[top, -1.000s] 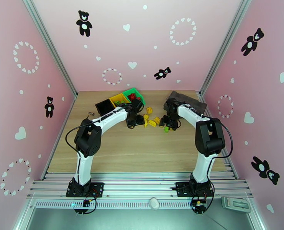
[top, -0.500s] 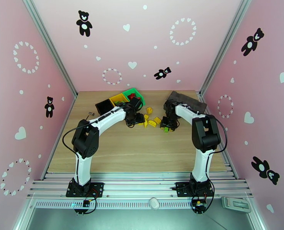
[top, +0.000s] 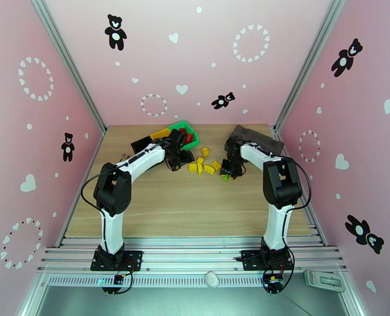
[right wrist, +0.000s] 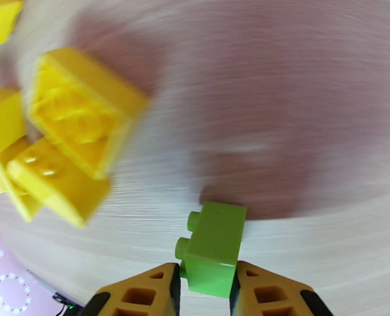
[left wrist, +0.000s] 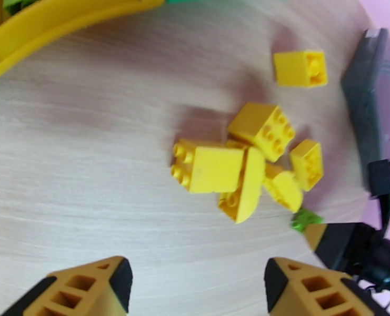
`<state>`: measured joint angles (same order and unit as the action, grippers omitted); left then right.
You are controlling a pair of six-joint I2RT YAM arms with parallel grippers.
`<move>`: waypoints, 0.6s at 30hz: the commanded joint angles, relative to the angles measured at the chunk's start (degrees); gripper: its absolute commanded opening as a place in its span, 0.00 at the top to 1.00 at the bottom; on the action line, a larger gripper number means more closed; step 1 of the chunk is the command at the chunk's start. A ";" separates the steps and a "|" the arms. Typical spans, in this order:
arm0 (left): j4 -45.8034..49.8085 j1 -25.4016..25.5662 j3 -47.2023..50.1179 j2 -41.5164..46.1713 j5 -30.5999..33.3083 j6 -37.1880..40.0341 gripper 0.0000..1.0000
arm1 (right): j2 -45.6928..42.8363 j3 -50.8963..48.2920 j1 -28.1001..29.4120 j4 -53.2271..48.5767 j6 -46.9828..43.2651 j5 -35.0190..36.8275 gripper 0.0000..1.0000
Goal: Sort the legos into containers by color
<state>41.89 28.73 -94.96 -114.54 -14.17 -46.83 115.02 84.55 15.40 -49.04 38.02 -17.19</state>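
My right gripper [right wrist: 205,283] is shut on a light green brick [right wrist: 213,253] that rests on the wooden table; from above that gripper [top: 228,173] sits just right of the yellow pile. My left gripper [left wrist: 195,283] hangs open and empty above the table, with a cluster of yellow bricks [left wrist: 237,164] ahead of it and a lone yellow brick [left wrist: 300,68] farther off. From above, the left gripper [top: 180,158] is beside the joined bins: black bin [top: 140,145], yellow bin [top: 160,134], green bin [top: 188,127]. Red pieces [top: 186,137] show in the green bin.
A dark grey tray [top: 252,135] lies at the back right, behind the right arm, and its edge [left wrist: 373,101] shows in the left wrist view. Yellow bricks [right wrist: 79,117] lie close to the left of the green brick. Pink walls enclose the table.
The left arm has drawn back and left toward the bins, uncovering more yellow bricks. The right gripper stays low at the green brick.
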 commanded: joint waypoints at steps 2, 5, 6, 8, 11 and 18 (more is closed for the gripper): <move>-3.96 -2.76 0.73 3.00 -5.15 -2.58 0.28 | -1.44 3.50 3.83 6.23 4.34 -9.11 0.71; -6.92 -5.32 2.23 4.21 -7.11 -4.68 0.28 | 0.87 7.27 6.37 9.09 6.58 -13.13 0.72; -7.58 -6.11 2.67 4.61 -7.53 -5.28 0.28 | 1.75 8.49 7.01 10.03 7.33 -14.12 0.72; -8.92 -8.13 3.60 5.60 -8.08 -6.50 0.28 | 4.10 11.65 8.39 11.97 8.99 -16.34 0.73; -10.80 -10.82 5.22 6.87 -9.00 -8.13 0.27 | 8.22 17.49 10.17 12.85 10.61 -18.24 0.74; -10.04 -15.57 7.71 9.27 -7.21 -9.09 0.27 | 16.04 29.03 12.03 16.57 15.61 -21.54 0.74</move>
<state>32.01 14.15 -88.79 -108.18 -21.67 -54.81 128.09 109.47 27.00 -35.35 50.02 -35.62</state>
